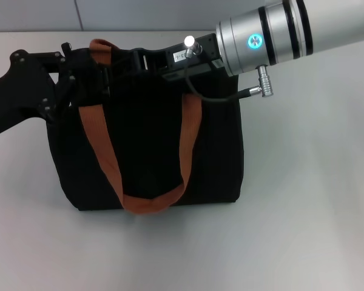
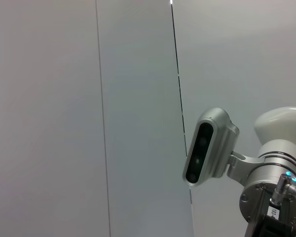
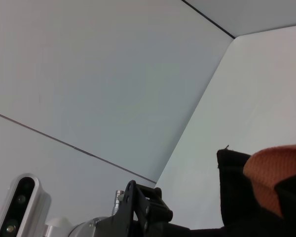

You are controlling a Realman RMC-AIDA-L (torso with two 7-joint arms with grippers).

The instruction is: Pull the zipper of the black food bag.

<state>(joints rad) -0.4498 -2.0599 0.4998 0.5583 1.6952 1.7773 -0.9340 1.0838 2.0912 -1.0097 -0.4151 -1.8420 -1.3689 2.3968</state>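
The black food bag stands upright in the middle of the white table, with its orange-brown strap handles hanging down its front. My left gripper is at the bag's top left corner, against the strap. My right gripper reaches in from the upper right and sits on the bag's top edge near the middle. The zipper pull is hidden among the black gripper parts and fabric. The right wrist view shows a bag corner and a piece of strap.
The white table extends around the bag to the front and right. A grey panelled wall stands behind. A cable loops from my right wrist over the bag's top right. My right wrist camera shows in the left wrist view.
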